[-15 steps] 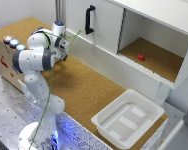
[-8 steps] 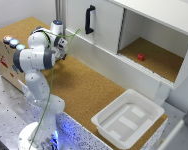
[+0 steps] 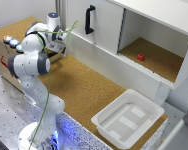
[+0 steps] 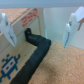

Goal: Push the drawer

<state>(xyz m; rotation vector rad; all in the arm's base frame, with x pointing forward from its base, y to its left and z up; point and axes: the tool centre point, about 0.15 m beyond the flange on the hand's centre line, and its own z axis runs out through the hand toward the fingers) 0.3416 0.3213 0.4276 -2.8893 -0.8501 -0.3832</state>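
- Exterior view: the white Panda arm (image 3: 31, 60) rises from its base at the near left corner of the bench (image 3: 89, 92), which has a cork-brown top, and bends back toward the far left corner.
- There a light-brown box (image 3: 6, 57) stands on the bench, with round coloured buttons (image 3: 13, 42) on its top; the arm hides most of the box.
- The drawer belongs to this box, but from this side the arm's wrist covers it, so I cannot tell how far out it stands.
- The jaws (image 3: 61, 45) sit at the box's side, just beside the low white wall under the cabinet; how wide they are set is too blurred to read here.
- A thin green cable (image 3: 48, 90) hangs along the arm.
- A big white cabinet (image 3: 139, 35) runs along the far edge, with a black handle (image 3: 89, 20) on its shut door and an open compartment holding a small red object (image 3: 141, 57).
- A white plastic tub (image 3: 129, 117) rests at the near right corner, well apart from the arm.
- Wrist view: the two white fingers (image 4: 5, 27) are spread wide, with nothing between them.
- Between them lies the box's printed cardboard-coloured face (image 4: 22, 27), with red marks and a blue figure.
- A black handle sticks out from that face over the cork.
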